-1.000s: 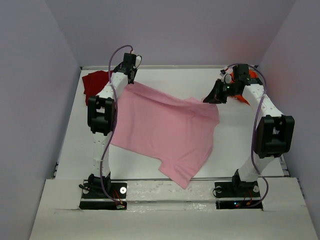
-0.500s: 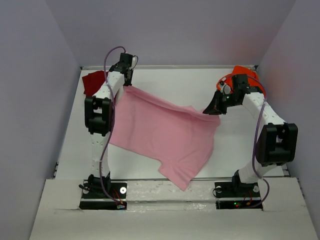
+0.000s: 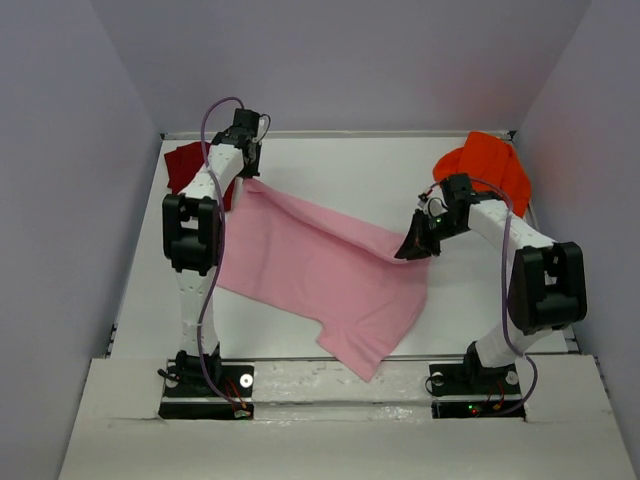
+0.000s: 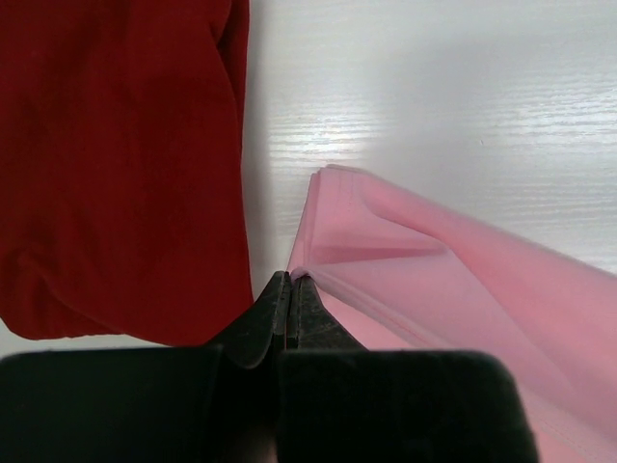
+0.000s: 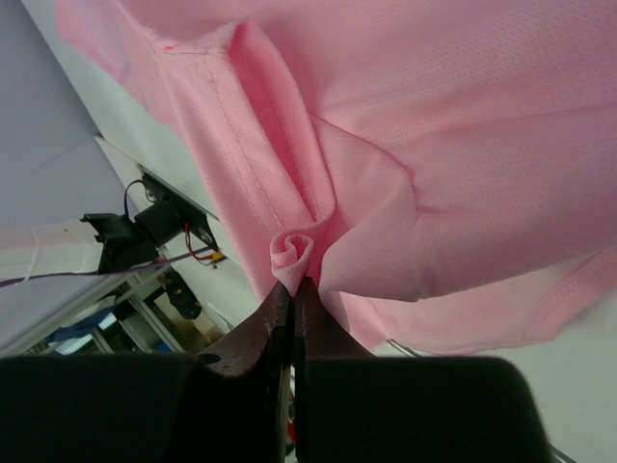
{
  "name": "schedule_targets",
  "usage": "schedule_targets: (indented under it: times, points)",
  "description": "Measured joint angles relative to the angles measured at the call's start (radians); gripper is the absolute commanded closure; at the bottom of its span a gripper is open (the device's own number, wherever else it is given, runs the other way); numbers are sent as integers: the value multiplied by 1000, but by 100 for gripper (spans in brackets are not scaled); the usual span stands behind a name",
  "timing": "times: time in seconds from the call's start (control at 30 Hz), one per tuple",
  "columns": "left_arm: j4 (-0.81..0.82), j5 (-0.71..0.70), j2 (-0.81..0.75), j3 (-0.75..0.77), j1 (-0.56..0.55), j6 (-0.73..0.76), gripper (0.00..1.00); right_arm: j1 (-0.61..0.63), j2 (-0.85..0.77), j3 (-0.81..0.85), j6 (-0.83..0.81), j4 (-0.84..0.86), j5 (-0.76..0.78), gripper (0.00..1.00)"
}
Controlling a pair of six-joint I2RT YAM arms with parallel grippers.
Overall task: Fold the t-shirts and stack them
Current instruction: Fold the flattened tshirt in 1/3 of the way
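Observation:
The light pink t-shirt (image 3: 320,265) hangs stretched between my two grippers, and its lower part rests on the table toward the near edge. My left gripper (image 3: 244,178) is shut on its far left corner, close to the dark red t-shirt (image 3: 185,165) lying at the back left. In the left wrist view the left gripper (image 4: 291,278) pinches a pink fold (image 4: 453,280) beside the dark red cloth (image 4: 116,164). My right gripper (image 3: 411,249) is shut on the right corner; the right wrist view shows a curled bit of pink cloth (image 5: 294,251) at the right gripper (image 5: 292,283). The bright orange t-shirt (image 3: 488,165) lies crumpled at the back right.
The white table (image 3: 350,165) is boxed in by pale walls at the left, back and right. Both arm bases (image 3: 205,385) stand at the near edge. Bare tabletop (image 4: 434,96) shows between the dark red shirt and the pink one.
My right gripper has moved nearer and to the left with the pink corner, and the orange shirt behind it now shows fully. The left gripper has shifted slightly left, still holding.

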Motion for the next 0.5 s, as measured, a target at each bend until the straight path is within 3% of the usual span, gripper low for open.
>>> schedule_targets:
  times: [0.5]
  points:
    - [-54,39,0,3,26,1,100,129,36,-87,63,52,49,100]
